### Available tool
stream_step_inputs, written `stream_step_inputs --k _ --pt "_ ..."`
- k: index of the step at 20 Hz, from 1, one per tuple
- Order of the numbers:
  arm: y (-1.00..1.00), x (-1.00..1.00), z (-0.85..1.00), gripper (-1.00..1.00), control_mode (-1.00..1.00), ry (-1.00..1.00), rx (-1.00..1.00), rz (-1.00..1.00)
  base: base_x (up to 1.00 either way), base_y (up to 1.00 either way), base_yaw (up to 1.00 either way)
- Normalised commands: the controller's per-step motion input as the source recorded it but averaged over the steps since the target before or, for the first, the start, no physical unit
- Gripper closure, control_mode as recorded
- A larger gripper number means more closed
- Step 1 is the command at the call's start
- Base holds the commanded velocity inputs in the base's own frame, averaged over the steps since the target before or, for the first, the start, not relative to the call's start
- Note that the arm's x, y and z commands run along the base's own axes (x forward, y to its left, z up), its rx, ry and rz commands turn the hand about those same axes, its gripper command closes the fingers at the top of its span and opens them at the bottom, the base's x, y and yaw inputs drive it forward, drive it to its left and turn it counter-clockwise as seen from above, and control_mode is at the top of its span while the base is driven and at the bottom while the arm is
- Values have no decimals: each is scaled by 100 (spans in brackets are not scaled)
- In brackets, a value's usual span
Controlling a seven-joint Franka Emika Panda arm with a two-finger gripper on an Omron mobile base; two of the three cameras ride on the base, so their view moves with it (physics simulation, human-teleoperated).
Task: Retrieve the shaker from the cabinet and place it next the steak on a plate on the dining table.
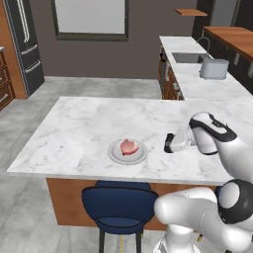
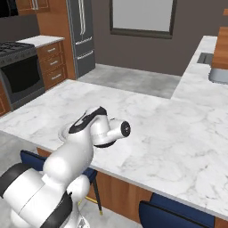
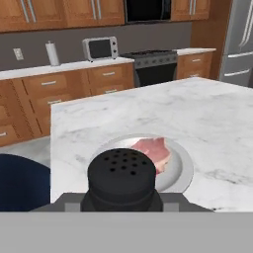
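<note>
Black and rigid, the shaker (image 3: 123,178) is likely light and smooth; the gripper (image 1: 168,143) has its jaws closed on its body, holding it above the dining table (image 1: 79,128) just beside the plate (image 1: 114,154). Left to right: plate with steak (image 1: 129,147), then gripper, then bare marble with ample set-down room, the near table edge close.

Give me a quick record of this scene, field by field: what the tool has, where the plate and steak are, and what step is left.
tool: shut on the shaker, held above the dining table
plate: on the table near its front edge
steak: lying on the plate
shaker position: near the plate, not yet set down
remaining step: lower the shaker onto the plate beside the steak, then release
</note>
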Motion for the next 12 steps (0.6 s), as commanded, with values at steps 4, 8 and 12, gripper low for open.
stream_step_inputs --k 4,8,12 --pt "0 28 -24 100 -100 -7 0 0 0 0 0" --pt "0 24 -26 100 -100 -6 0 0 0 0 0" --pt "0 19 -26 100 -100 -3 0 0 0 0 0"
